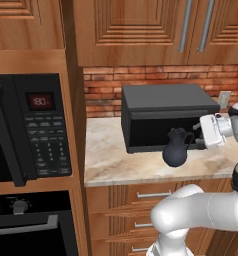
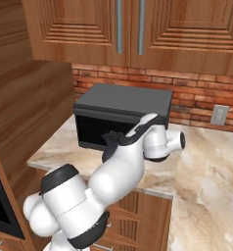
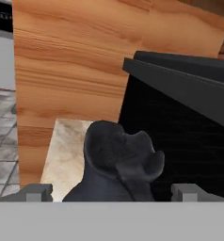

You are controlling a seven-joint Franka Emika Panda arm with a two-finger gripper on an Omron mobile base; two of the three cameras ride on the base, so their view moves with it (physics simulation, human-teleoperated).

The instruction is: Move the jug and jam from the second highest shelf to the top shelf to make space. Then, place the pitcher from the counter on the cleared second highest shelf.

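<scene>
We see the pitcher (image 1: pixel 176 148) on the counter (image 1: pixel 111 155), against the black microwave (image 1: pixel 161 115). Jaws fully open, empty, still short of it. Risk: an off-centre closure could tip it.

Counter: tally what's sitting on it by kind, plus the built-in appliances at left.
Pitcher, dark blue-black, on the counter: 1
Black box appliance on the counter behind the pitcher: 1
Built-in microwave: 1
Built-in oven below the microwave: 1
Total: 4
</scene>
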